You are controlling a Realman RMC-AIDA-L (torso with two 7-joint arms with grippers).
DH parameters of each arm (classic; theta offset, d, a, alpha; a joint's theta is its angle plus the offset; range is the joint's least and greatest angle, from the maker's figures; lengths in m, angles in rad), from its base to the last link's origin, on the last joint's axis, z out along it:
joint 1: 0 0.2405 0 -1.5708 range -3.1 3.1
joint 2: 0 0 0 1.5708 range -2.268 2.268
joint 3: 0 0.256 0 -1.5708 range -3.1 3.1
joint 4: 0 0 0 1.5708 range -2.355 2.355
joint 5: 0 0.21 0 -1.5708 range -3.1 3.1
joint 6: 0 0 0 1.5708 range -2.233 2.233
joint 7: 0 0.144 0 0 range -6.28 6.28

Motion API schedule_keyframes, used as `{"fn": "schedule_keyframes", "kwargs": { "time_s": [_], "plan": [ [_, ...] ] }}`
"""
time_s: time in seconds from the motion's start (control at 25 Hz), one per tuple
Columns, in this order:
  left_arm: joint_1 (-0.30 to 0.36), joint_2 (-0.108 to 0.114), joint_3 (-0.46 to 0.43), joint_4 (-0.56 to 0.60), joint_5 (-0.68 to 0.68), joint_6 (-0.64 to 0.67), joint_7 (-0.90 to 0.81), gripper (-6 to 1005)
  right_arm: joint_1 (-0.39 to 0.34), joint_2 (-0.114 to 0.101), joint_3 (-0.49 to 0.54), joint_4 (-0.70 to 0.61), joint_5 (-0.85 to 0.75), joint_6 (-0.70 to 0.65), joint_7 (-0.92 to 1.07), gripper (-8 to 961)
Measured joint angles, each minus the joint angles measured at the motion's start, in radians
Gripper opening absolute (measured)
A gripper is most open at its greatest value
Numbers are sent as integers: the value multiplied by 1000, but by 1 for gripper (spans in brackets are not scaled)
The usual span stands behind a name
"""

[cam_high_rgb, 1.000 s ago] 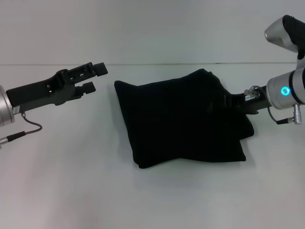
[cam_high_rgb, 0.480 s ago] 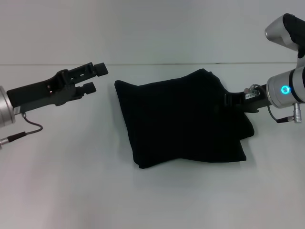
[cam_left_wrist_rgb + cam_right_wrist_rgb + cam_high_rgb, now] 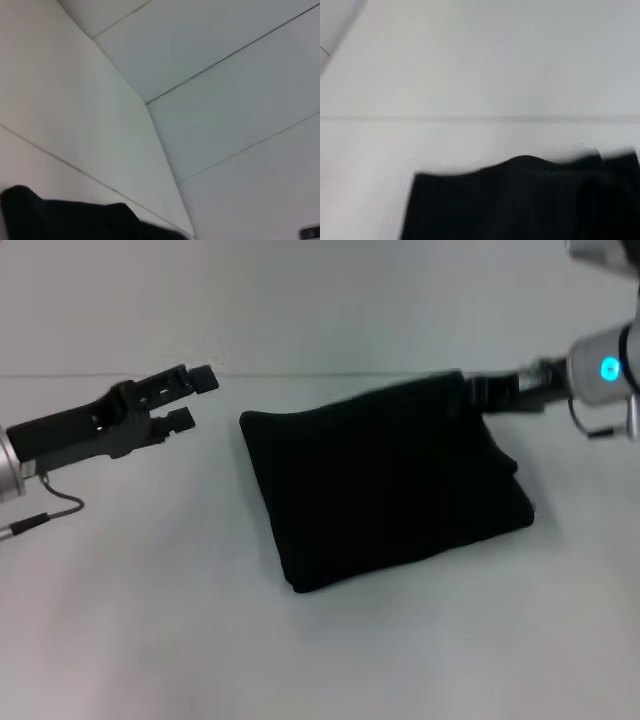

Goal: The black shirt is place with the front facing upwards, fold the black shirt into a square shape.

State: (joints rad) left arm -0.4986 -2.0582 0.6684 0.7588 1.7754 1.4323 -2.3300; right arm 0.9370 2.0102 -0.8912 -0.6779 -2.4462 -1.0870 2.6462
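The black shirt [image 3: 385, 485] lay near the middle of the table [image 3: 150, 630] as a folded, roughly four-sided bundle, its long axis running across the head view from left to right. The left gripper [image 3: 190, 398] hovered above the table just off the bundle's left far corner, fingers spread and holding nothing. Farther back, the right gripper [image 3: 470, 392] sat at the bundle's far right corner (it pinched the cloth there), so the right arm was the nearer for any final tidying.
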Motion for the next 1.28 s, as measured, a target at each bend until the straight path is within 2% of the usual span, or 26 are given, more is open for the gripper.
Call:
{"fn": "schedule_keyframes", "kwargs": {
  "time_s": [0.2,0.44,0.68,1.12,1.28],
  "plan": [
    [1,-1,-30,0,-4,6,0,961,48,6,-2,-112,-39,-35,31,61],
    [5,-2,-36,1,-13,8,0,961,84,20,-5,-125,-206,-40,96,61],
    [3,-2,-36,1,-15,2,1,961,74,15,-8,-118,-231,-40,114,61],
    [1,0,-36,-22,-15,-22,10,960,78,13,-50,97,-268,171,106,77],
    [2,2,-37,-27,-15,-26,11,960,78,5,-57,170,-357,257,132,87]
  ]
}}
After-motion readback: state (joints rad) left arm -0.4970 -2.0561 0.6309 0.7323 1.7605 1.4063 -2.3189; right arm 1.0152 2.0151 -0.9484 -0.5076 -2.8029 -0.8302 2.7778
